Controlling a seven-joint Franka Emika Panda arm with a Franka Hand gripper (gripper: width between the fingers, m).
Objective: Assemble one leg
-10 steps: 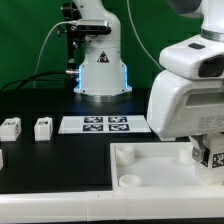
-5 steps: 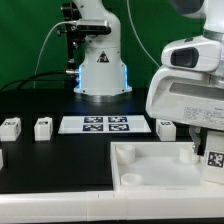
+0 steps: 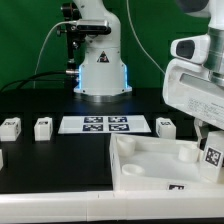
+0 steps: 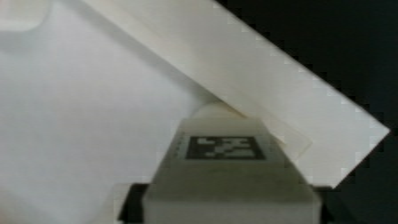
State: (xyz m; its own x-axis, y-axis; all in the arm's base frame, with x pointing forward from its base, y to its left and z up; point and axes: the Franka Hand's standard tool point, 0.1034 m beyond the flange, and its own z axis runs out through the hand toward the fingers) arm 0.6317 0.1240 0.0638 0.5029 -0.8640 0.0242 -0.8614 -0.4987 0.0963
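The leg (image 3: 211, 160) was held in the pincer (image 4: 222, 185), whose fingers were closed on its sides, above the tray-like piece (image 3: 150, 160) near one corner at the exterior view's right. It looked not yet seated; fitting remained.

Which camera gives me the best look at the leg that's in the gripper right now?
The wrist view: the leg fills the foreground, its tag face sharp, against the white tray piece. The exterior view shows only a tagged corner of it at the frame edge under the gripper, but does place it over the tray.
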